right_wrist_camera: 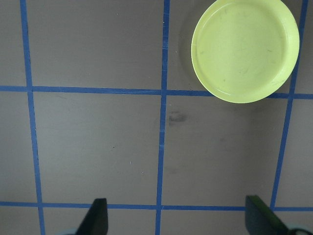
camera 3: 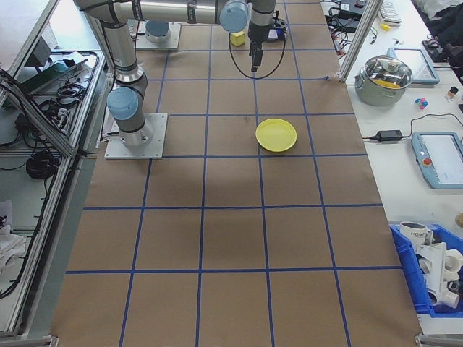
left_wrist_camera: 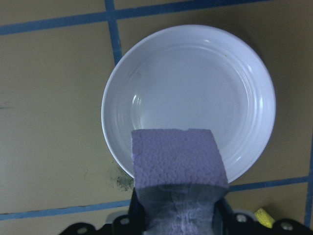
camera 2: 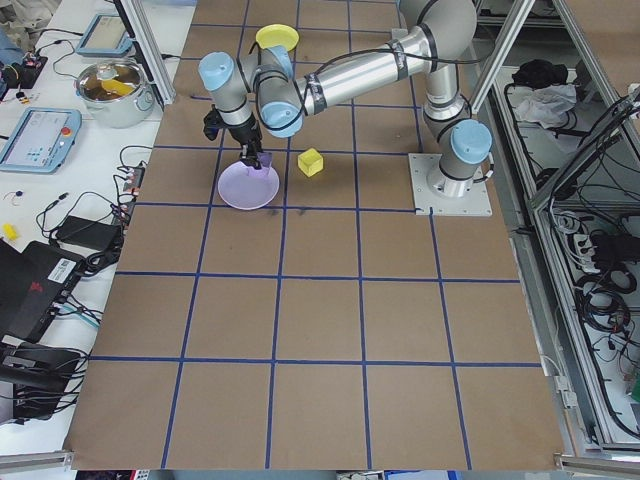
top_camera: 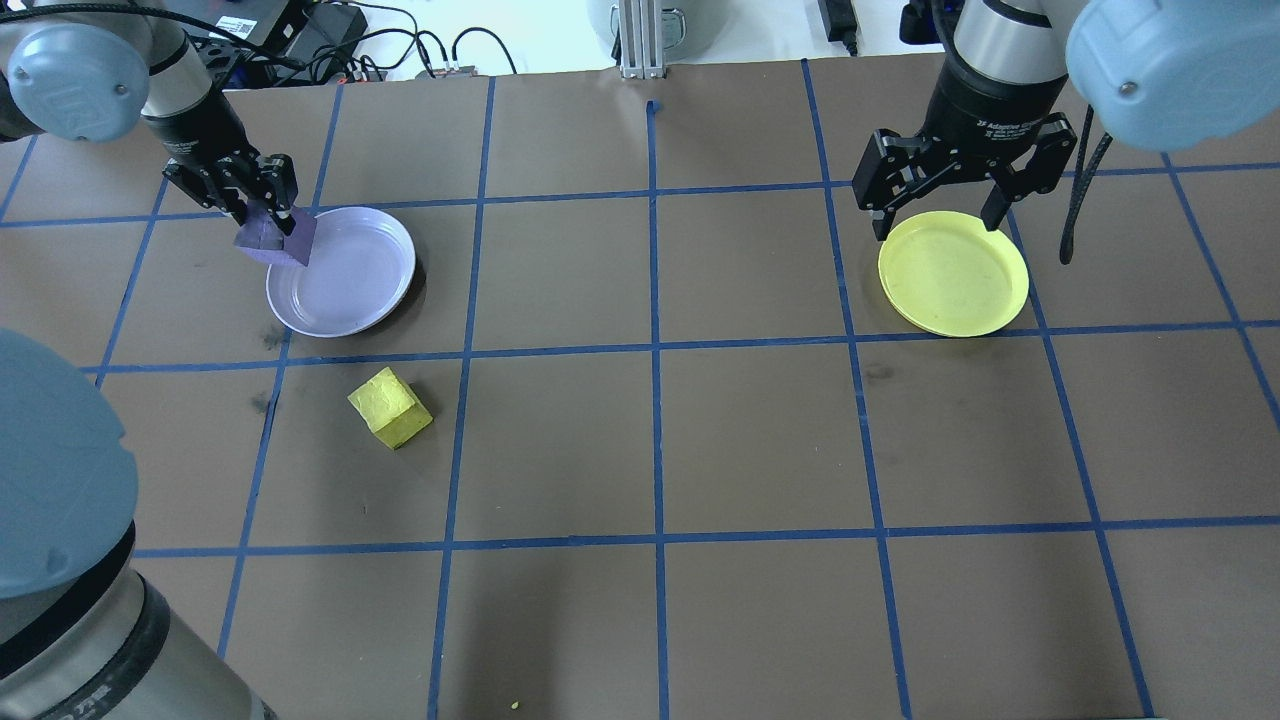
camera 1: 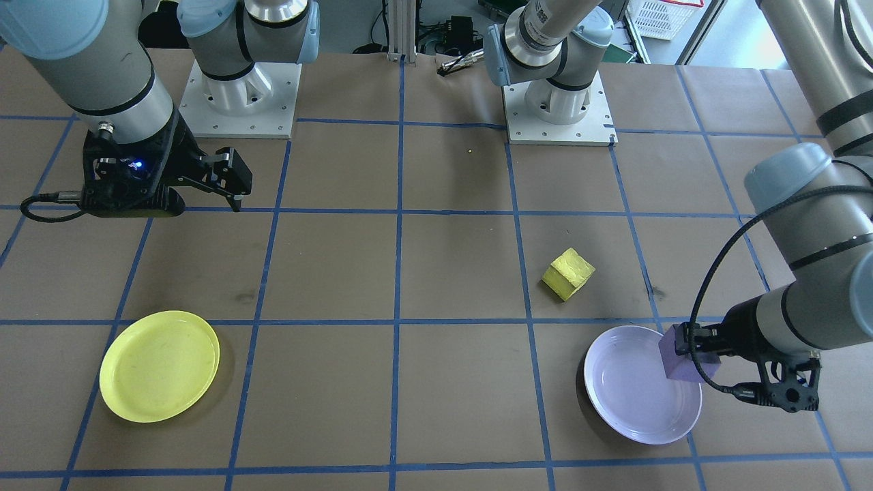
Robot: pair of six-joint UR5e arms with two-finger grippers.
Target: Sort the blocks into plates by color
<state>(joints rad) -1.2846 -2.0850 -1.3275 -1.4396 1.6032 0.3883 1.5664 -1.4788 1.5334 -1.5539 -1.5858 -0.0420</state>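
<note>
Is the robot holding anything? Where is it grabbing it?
Yes: the left gripper pinches the purple block by its opposite sides, over the lavender plate's edge. The right gripper holds nothing.

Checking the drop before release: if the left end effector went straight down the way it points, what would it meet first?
Probably the lavender plate. The left end effector holds the purple block over the plate's near rim, so the block might land on the rim rather than the middle; depth is unclear.
</note>
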